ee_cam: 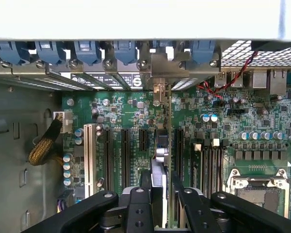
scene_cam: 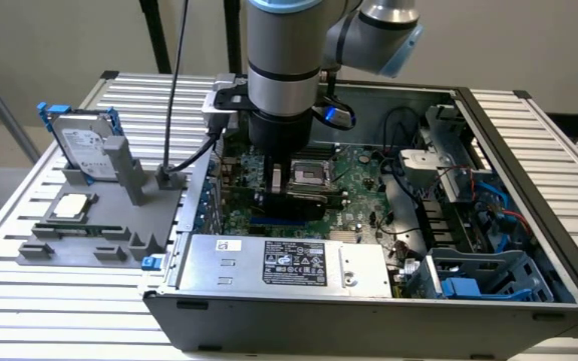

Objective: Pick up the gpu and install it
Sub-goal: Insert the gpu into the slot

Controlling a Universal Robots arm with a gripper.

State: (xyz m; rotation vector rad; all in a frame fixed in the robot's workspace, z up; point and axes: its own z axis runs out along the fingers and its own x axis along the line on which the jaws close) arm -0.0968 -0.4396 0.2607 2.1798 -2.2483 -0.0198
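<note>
Holding: the gripper [ee_cam: 164,216] has its two black fingers closed on the gpu [ee_cam: 161,145], one finger on each face
Gpu look: edge-on in the wrist view, a thin, dark, upright card with a silver metal bracket [ee_cam: 160,68] at its far end
Gpu place: inside the open computer case [scene_cam: 369,323], standing over the green motherboard [ee_cam: 242,121] among the long black slots [ee_cam: 125,150], bracket at the rear wall below the blue clips [ee_cam: 87,51]
Arm: reaching down into the case
</note>
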